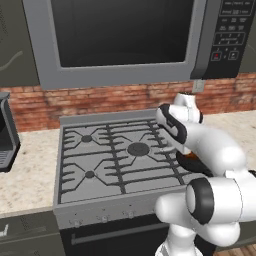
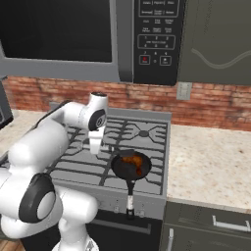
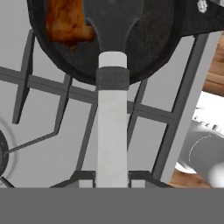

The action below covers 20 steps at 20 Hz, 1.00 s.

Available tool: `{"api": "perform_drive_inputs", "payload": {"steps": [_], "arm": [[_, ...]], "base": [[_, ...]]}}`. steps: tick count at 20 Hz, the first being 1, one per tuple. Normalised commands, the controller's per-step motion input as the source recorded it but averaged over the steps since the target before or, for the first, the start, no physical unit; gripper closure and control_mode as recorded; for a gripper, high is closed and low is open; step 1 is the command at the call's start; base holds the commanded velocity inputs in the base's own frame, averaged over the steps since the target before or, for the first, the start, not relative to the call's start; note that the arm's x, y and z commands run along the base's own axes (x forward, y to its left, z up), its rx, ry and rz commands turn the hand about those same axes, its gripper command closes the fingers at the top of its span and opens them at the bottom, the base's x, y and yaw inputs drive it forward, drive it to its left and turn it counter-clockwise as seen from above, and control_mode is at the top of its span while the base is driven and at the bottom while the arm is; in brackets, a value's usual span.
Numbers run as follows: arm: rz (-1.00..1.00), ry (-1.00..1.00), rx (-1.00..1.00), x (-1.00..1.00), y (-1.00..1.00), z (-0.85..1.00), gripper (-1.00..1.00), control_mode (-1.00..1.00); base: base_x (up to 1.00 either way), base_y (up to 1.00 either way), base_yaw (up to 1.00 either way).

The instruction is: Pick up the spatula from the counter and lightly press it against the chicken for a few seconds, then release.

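A spatula point(image 3: 112, 131) with a white handle and a dark collar runs up the hand view from between my gripper's point(image 3: 112, 178) fingertips, which are shut on it. Its black blade point(image 3: 114, 24) reaches into the black frying pan point(image 3: 153, 39). The blade's left edge meets the browned chicken point(image 3: 65, 22); whether it bears down on it I cannot tell. In the right base view the gripper point(image 2: 95, 147) hangs over the stove just left of the pan point(image 2: 120, 169), which holds the chicken point(image 2: 133, 162) on the front right burner. In the left base view my arm hides most of the pan.
The pan's handle point(image 2: 130, 193) sticks out past the stove's front edge. Black grates point(image 1: 110, 155) cover the cooktop below a microwave point(image 1: 125, 40). Speckled counter point(image 2: 211, 162) lies to the stove's right, and a dark appliance point(image 1: 7, 135) stands on the left counter.
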Motion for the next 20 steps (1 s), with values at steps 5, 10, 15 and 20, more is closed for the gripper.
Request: {"api": "perform_drive_inputs", "payload": {"steps": [5, 10, 15, 20], "arm": [[0.01, 0.04, 0.07, 0.15, -0.15, 0.0, 1.0, -1.0], [0.01, 0.04, 0.05, 0.09, -0.02, -0.03, 1.0, -1.0], [0.0, 0.04, 0.03, 0.07, 0.0, -0.05, 1.0, -1.0], [0.0, 0.03, 0.02, 0.05, 0.0, -0.04, 1.0, -1.0]], "base": [[0.0, 0.0, 0.0], [0.0, 0.0, 0.0], [0.0, 0.0, 0.0], [0.0, 0.0, 0.0]]}}
